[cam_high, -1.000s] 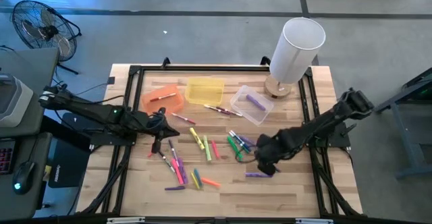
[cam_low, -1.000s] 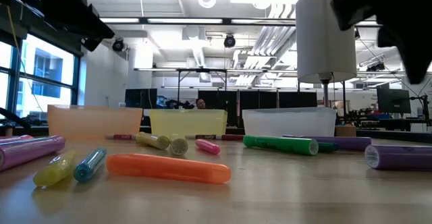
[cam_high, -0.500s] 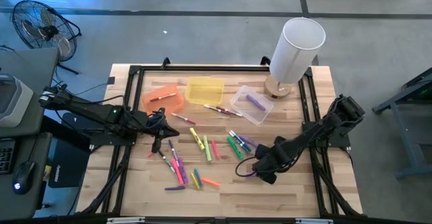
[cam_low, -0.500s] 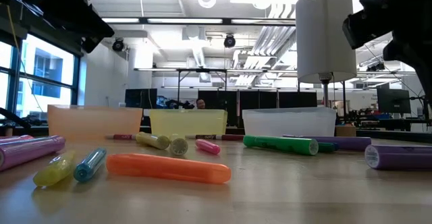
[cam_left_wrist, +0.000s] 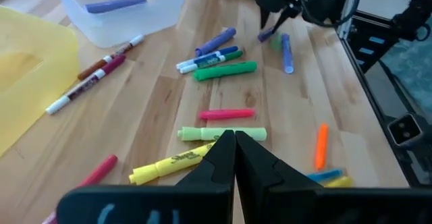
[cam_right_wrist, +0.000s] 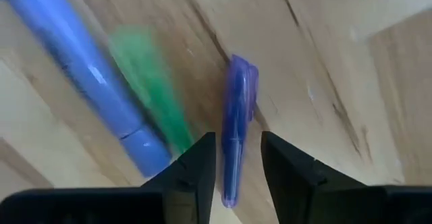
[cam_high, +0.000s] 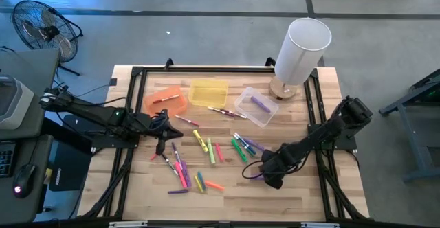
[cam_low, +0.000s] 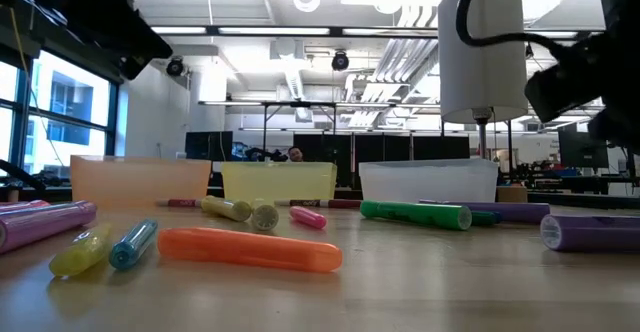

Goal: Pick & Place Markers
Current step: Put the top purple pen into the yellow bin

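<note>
The right gripper [cam_high: 278, 168] is lowered over a purple marker [cam_right_wrist: 236, 126] on the desk [cam_high: 275, 200], its jaws parted around the pen and not yet closed on it. The left gripper [cam_left_wrist: 234, 158] is held shut and empty above the scattered markers [cam_high: 206, 149]. One purple marker [cam_high: 260, 103] is seen lying in the clear bin [cam_high: 256, 107] and a pink one in the orange bin [cam_high: 166, 101]; most are left loose on the desk. The targeted marker's long axis is aligned with the gap between the fingers.
</note>
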You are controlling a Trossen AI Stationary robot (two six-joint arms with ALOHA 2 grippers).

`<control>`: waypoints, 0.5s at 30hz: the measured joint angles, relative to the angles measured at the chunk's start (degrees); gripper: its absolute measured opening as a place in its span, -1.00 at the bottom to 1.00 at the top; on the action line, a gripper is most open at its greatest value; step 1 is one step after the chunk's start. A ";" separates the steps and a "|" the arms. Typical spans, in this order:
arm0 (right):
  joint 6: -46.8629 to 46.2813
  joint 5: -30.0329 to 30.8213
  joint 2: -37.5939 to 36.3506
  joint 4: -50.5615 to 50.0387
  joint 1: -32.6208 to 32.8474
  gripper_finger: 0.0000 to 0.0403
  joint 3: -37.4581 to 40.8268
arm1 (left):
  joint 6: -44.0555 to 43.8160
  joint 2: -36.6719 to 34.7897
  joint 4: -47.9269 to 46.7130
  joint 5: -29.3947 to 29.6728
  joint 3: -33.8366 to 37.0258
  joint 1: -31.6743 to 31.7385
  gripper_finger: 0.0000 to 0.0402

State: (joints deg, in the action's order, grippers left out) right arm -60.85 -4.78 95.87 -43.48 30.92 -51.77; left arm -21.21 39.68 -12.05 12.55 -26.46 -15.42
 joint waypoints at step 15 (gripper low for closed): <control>2.00 2.46 -0.83 6.56 -0.16 -0.86 6.37 | -0.28 0.00 0.35 2.14 0.00 0.02 -1.00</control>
State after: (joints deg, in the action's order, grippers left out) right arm -58.85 -2.32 95.04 -36.91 30.76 -45.40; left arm -21.49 39.68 -11.70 14.69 -26.46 -15.40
